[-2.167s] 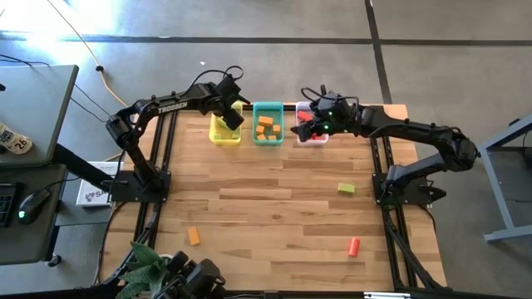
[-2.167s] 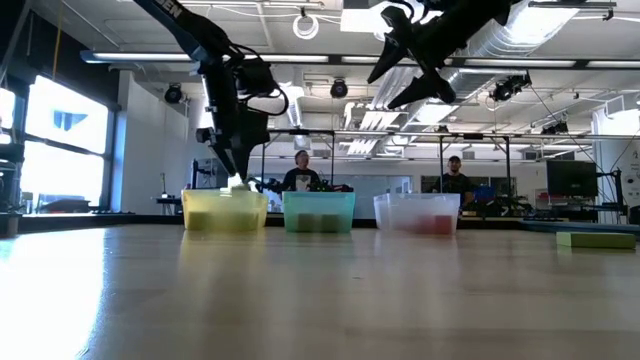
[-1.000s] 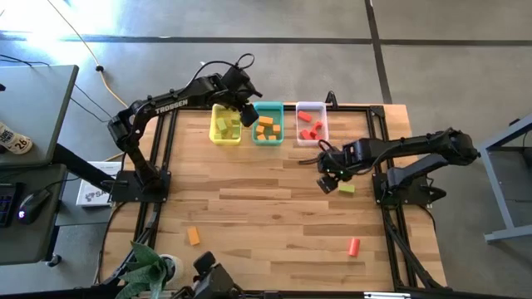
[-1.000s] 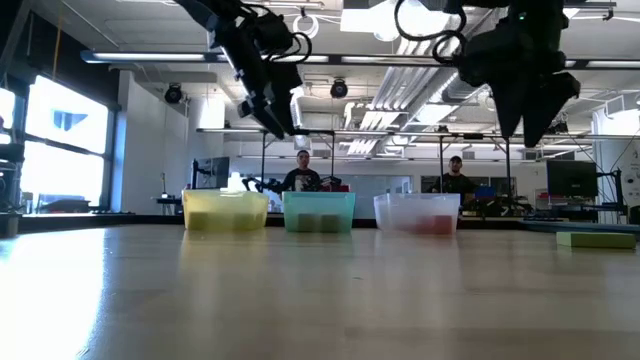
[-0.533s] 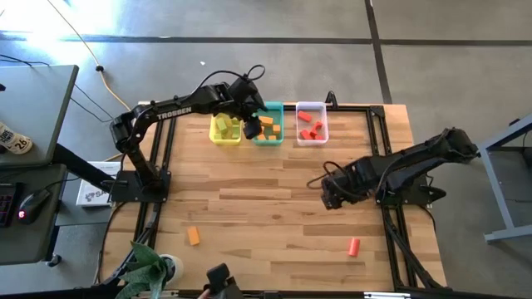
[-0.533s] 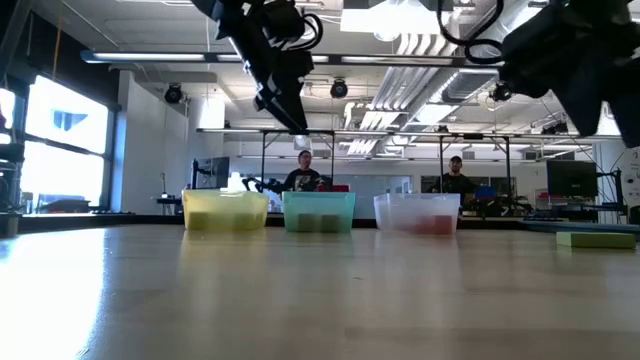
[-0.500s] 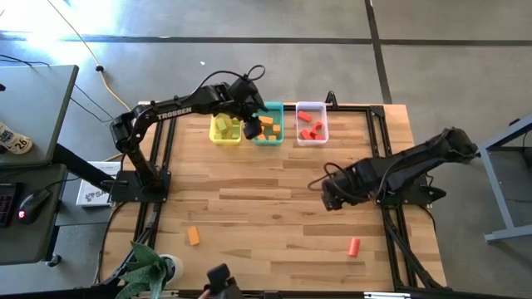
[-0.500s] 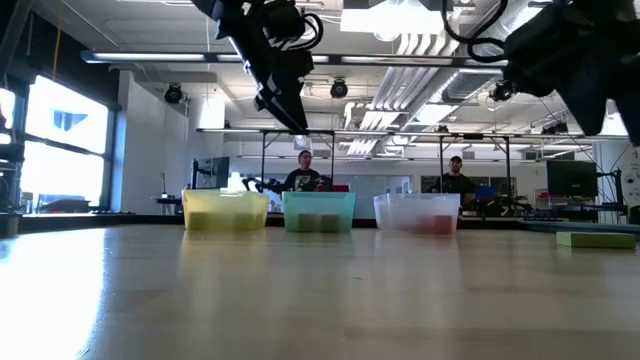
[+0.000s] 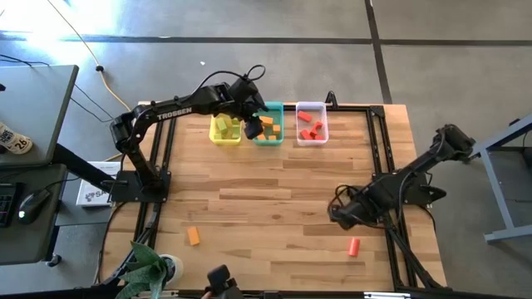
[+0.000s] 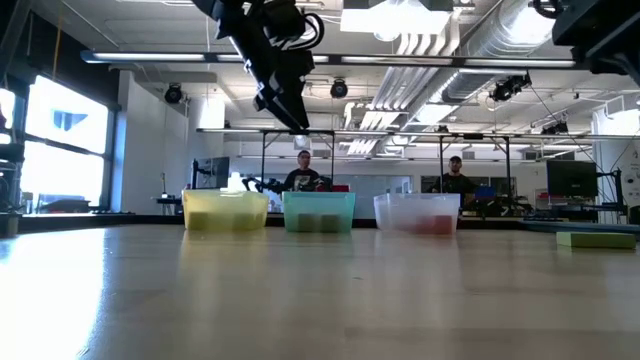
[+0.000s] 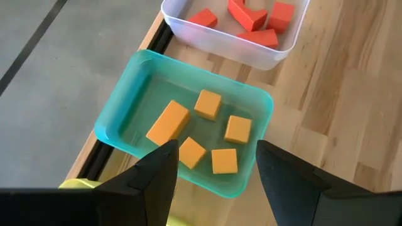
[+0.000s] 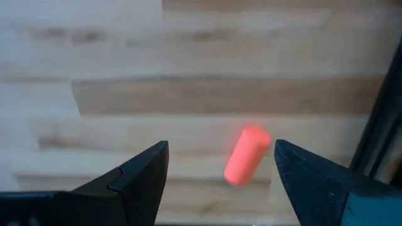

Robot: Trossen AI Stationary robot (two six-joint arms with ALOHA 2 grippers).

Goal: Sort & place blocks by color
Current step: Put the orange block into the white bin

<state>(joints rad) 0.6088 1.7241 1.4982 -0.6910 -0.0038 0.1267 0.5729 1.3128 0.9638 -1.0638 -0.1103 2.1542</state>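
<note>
My left gripper (image 9: 256, 120) hovers open above the teal bin (image 11: 119, 100), which holds several orange blocks (image 11: 225, 160). The clear bin (image 11: 217, 45) beside it holds red blocks (image 11: 254, 19); the yellow bin (image 9: 223, 137) holds light green ones. My right gripper (image 12: 220, 172) is open above the table near its right edge, pointing down, with a red cylinder block (image 12: 247, 155) lying on the wood just ahead of its fingers. One orange block (image 9: 194, 236) lies near the front left. A light green block (image 10: 595, 239) lies on the table at the right.
The three bins (image 10: 320, 212) stand in a row at the table's far edge. The arms' black frames (image 9: 391, 241) run along both sides of the table. People stand in the room beyond. A plant (image 9: 145, 270) pokes in at the near left corner.
My right gripper has swung from over the clear bin toward the table's near edge, rolling about its own axis, and is now nearing the red cylinder. My left gripper has shifted a little from over the yellow bin toward the teal bin, then kept still.
</note>
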